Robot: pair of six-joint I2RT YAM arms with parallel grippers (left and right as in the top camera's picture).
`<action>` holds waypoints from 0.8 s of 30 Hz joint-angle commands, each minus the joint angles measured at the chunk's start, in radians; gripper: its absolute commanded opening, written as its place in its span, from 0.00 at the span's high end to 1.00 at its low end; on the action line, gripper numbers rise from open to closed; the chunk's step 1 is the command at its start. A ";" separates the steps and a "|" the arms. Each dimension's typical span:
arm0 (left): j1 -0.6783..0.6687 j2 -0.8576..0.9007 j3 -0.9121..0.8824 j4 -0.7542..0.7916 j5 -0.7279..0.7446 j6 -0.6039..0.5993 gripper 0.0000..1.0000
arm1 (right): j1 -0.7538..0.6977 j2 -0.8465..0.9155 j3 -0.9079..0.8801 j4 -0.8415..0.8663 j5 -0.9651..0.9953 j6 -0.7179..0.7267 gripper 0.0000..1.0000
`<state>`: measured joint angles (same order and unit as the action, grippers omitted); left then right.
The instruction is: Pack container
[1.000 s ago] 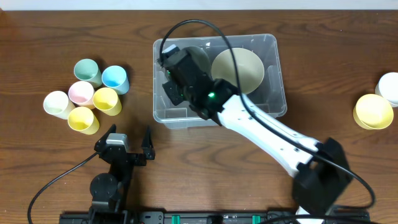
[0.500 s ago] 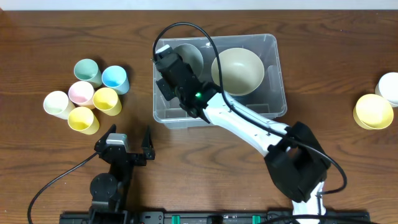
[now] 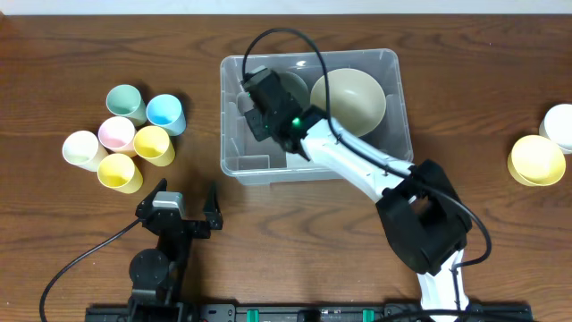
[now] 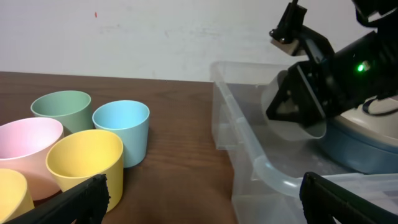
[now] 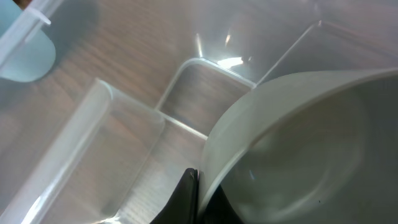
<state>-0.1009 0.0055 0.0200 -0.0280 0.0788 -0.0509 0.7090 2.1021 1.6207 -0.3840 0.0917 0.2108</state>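
Observation:
The clear plastic container [image 3: 393, 134] stands mid-table and also shows in the left wrist view [image 4: 261, 171]. My right gripper [image 3: 268, 91] is inside its left half, shut on the rim of a grey bowl [image 3: 291, 89] held tilted. In the right wrist view the fingertips [image 5: 198, 186] pinch that bowl's edge [image 5: 292, 155] above the container floor [image 5: 124, 143]. A beige bowl [image 3: 350, 100] sits in the container's right half. My left gripper [image 3: 188, 207] is open and empty low over the table in front of the container's left corner; it also shows in the left wrist view [image 4: 202, 196].
Several pastel cups cluster at the left: green [image 3: 126, 103], blue [image 3: 166, 114], pink [image 3: 117, 134], yellow [image 3: 154, 145]. A yellow bowl [image 3: 536, 161] and a white one [image 3: 559, 125] sit at the far right edge. The right arm's cable loops over the container.
My right gripper has shifted a little to the right inside the container with the grey bowl. The beige bowl sits slightly further right. The left arm has not moved.

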 commanded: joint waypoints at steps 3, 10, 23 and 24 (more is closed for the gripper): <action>0.003 -0.002 -0.016 -0.035 0.015 0.006 0.02 | -0.035 0.003 0.135 -0.063 -0.106 -0.013 0.99; 0.003 -0.002 -0.016 -0.035 0.016 0.006 0.02 | -0.032 0.015 0.171 -0.074 -0.125 -0.051 0.99; 0.003 -0.002 -0.016 -0.035 0.015 0.006 0.02 | -0.035 0.122 0.171 -0.070 -0.084 -0.059 0.99; 0.003 -0.002 -0.016 -0.035 0.016 0.006 0.02 | -0.035 0.126 0.171 -0.070 -0.080 -0.060 0.99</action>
<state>-0.1009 0.0055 0.0200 -0.0280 0.0788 -0.0513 0.6762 2.2093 1.7794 -0.4564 -0.0090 0.1703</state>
